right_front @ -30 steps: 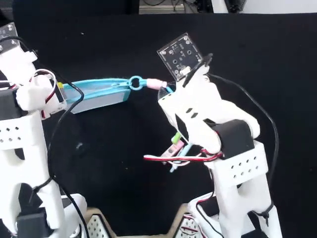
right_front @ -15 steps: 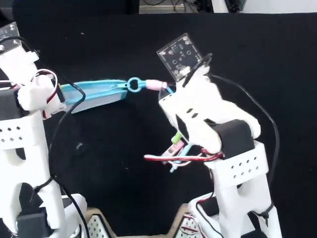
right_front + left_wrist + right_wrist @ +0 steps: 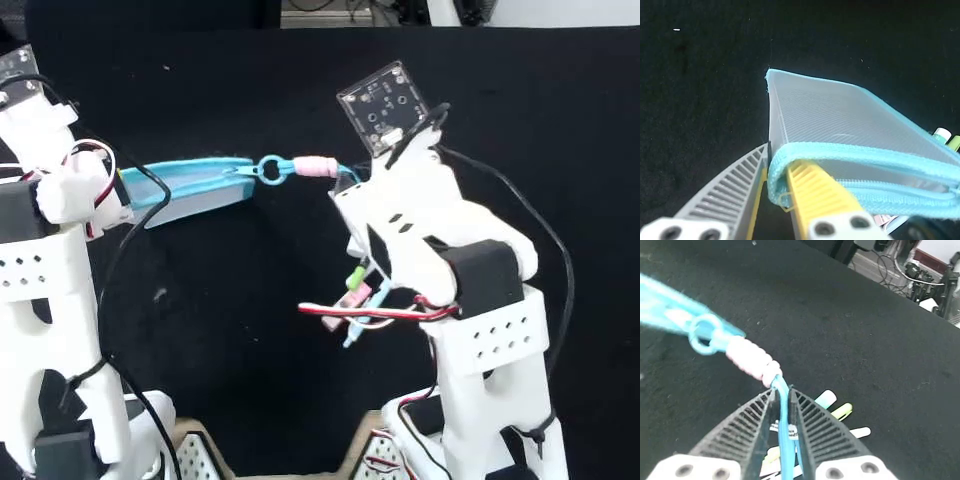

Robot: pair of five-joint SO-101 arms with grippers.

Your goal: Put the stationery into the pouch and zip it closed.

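Observation:
The light-blue mesh pouch (image 3: pixel 190 185) hangs above the black table, one end pinched by my left gripper (image 3: pixel 122 196). In the left wrist view the yellow and grey fingers (image 3: pixel 812 192) are shut on the pouch (image 3: pixel 840 117) at its zipper edge. A blue ring (image 3: pixel 270 168) and a pink charm (image 3: pixel 315 167) lead from the zipper to my right gripper (image 3: pixel 347 182). In the right wrist view that gripper (image 3: pixel 781 396) is shut on the blue cord (image 3: pixel 784 425) behind the pink charm (image 3: pixel 752 360). Several pens and highlighters (image 3: pixel 357 290) lie on the table under the right arm.
Both arm bases stand at the near edge of the black table (image 3: pixel 250 330). The right arm's red and white cables (image 3: pixel 350 315) hang over the pens. Cables and equipment (image 3: pixel 920 275) sit beyond the table's far edge.
The right arm has shifted to the right with the cord in its grip, away from the pouch. The pouch, ring and left arm have stayed about where they were.

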